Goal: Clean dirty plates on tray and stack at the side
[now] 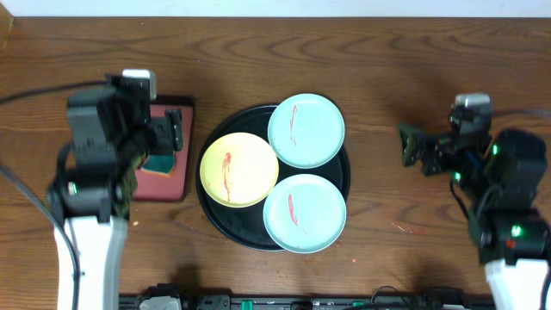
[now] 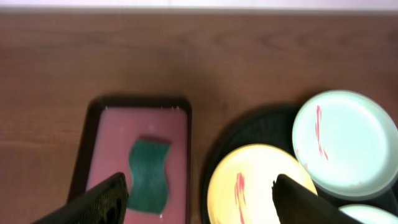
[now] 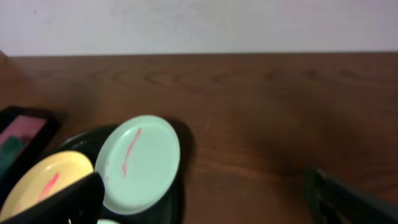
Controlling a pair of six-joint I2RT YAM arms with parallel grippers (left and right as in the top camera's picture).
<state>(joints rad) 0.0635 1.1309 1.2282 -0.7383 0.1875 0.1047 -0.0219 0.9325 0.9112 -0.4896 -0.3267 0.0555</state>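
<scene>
Three dirty plates lie on the round black tray [image 1: 222, 215]: a yellow plate [image 1: 238, 170] at the left, a mint plate [image 1: 306, 130] at the back and a mint plate [image 1: 304, 213] at the front. Each has a thin red smear. My left gripper [image 1: 170, 133] is open and empty above the red tray, left of the plates. In the left wrist view the open gripper [image 2: 199, 199] frames the yellow plate [image 2: 249, 183], with the back mint plate [image 2: 345, 140] to the right. My right gripper [image 1: 410, 146] is open and empty over bare table, right of the tray. The right wrist view shows its fingers [image 3: 205, 202] apart and the back mint plate [image 3: 138, 163].
A teal wavy-edged sponge [image 2: 149, 175] lies on a small red rectangular tray [image 1: 168, 176] left of the black tray. A small red mark [image 1: 405, 228] is on the wooden table at the right. A pale wall [image 3: 199, 25] runs along the table's far edge.
</scene>
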